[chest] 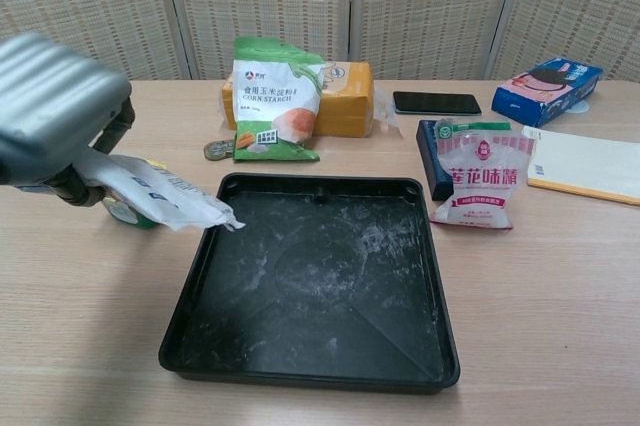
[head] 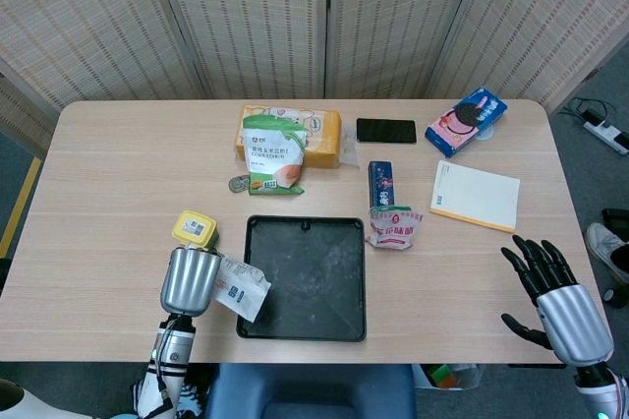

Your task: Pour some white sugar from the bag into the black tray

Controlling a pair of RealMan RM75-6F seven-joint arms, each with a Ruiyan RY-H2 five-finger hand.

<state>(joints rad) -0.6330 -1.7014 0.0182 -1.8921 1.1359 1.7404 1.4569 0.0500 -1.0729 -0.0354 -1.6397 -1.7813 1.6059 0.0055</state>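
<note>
My left hand [head: 190, 280] [chest: 55, 118] grips a white sugar bag [head: 240, 288] [chest: 158, 193] with blue print, tilted with its mouth pointing down over the left rim of the black tray [head: 349, 324] [chest: 318, 379]. The tray lies at the table's front centre, its floor dusted with white powder. My right hand [head: 556, 301] hangs open off the table's front right corner, holding nothing; the chest view does not show it.
A yellow-lidded jar [head: 195, 229] sits just behind my left hand. Behind the tray stand a corn starch bag [head: 272, 153], an orange box [head: 324, 137], a phone [head: 385, 130], a dark box [head: 380, 184] and a red-print pouch [head: 394, 227]. A notepad [head: 475, 195] and cookie pack [head: 466, 120] lie right.
</note>
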